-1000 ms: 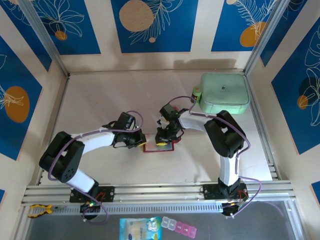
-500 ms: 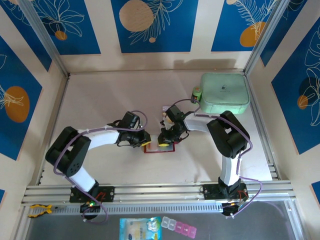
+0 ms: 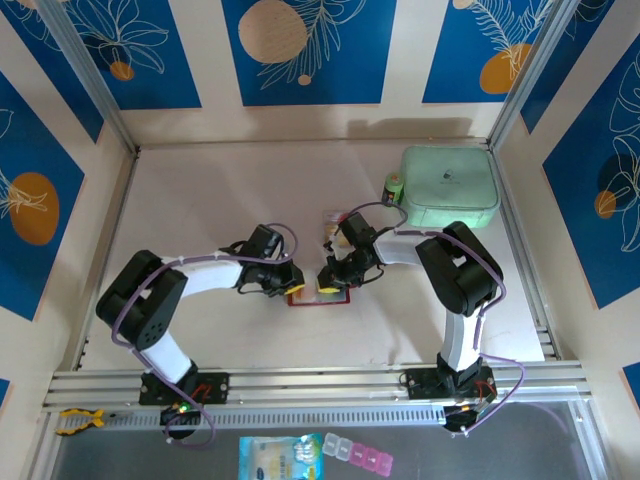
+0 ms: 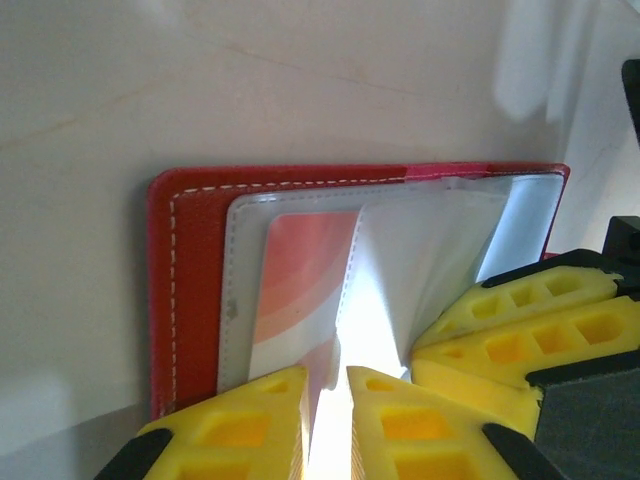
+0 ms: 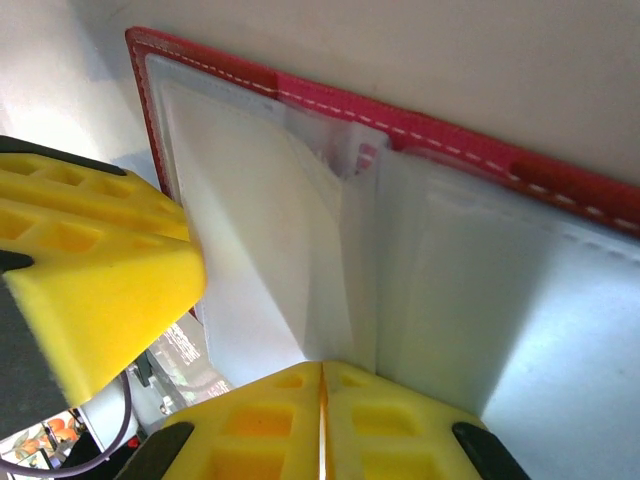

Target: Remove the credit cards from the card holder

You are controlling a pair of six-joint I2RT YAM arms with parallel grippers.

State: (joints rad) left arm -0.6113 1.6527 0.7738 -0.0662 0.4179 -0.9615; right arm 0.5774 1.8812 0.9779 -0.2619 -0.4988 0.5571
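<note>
Table (image 3: 200, 200); card holder (image 3: 318, 296) unmoved; L fingers (image 4: 240, 420) edged right.

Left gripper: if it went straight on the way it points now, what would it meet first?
The left gripper would first meet the clear pocket leaf of the open card holder, whose edge sits between its nearly closed jaws, though depth is unclear.

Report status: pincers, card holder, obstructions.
Left pincer shut on clear pocket leaf. Right pincer shut at the fold. Card holder open, card inside. Nothing blocking.
</note>
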